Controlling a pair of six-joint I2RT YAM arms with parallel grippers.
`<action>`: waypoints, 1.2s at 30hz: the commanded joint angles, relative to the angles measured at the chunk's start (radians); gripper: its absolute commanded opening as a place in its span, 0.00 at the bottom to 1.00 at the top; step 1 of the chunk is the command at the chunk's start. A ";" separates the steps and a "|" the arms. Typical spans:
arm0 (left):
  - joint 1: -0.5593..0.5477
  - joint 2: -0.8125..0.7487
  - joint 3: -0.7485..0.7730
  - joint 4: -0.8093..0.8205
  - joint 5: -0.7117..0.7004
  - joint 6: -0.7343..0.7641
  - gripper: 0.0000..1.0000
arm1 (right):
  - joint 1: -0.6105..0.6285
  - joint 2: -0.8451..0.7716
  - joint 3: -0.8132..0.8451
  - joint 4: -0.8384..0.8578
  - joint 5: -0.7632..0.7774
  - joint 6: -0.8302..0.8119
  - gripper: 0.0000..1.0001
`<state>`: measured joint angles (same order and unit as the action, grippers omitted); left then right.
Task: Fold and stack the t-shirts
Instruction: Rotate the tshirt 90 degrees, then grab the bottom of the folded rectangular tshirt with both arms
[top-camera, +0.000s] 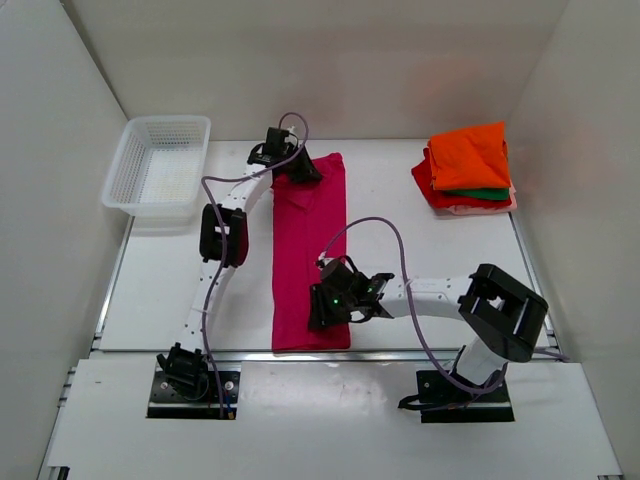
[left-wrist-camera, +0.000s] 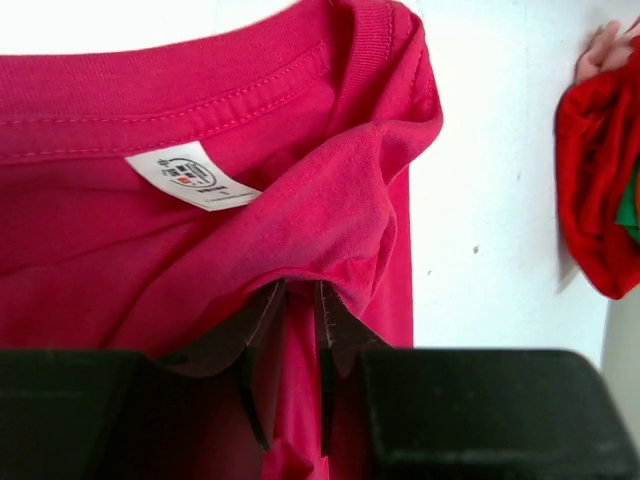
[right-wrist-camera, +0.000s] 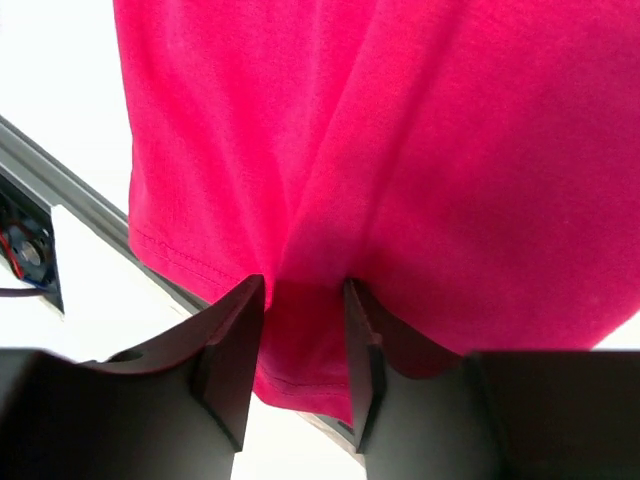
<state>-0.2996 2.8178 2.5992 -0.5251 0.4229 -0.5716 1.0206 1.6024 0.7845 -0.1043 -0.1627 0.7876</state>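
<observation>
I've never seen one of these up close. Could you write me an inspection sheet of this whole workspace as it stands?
Surface: white table, a few small dark specks seen.
Job's things: magenta shirt lying as a long strip mid-table; folded stack, orange on top, far right.
Clutter: white basket, far left.
End effectors: left end effector is part open at the shirt's collar end; right end effector is opening at its hem end.
Cables: purple cables loop over both arms; no snag seen.
Surroundings: white walls on three sides.

top camera looks down from the near side on the whole table (top-camera: 170, 290). both wrist cameras press close on the pink shirt (top-camera: 305, 260): left at collar, right at hem.
</observation>
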 joint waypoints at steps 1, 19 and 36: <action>0.034 -0.142 -0.065 0.149 0.043 -0.039 0.30 | -0.005 -0.030 -0.017 -0.101 0.032 -0.054 0.36; -0.060 -1.668 -1.842 0.234 -0.097 0.030 0.44 | -0.245 -0.558 -0.247 -0.129 0.127 -0.082 0.58; -0.142 -2.402 -2.499 0.128 -0.093 -0.231 0.48 | 0.055 -0.493 -0.412 -0.021 0.215 0.211 0.42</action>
<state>-0.4347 0.4030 0.1043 -0.3923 0.3218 -0.7879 1.0508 1.0683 0.3607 -0.1345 0.0250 0.9619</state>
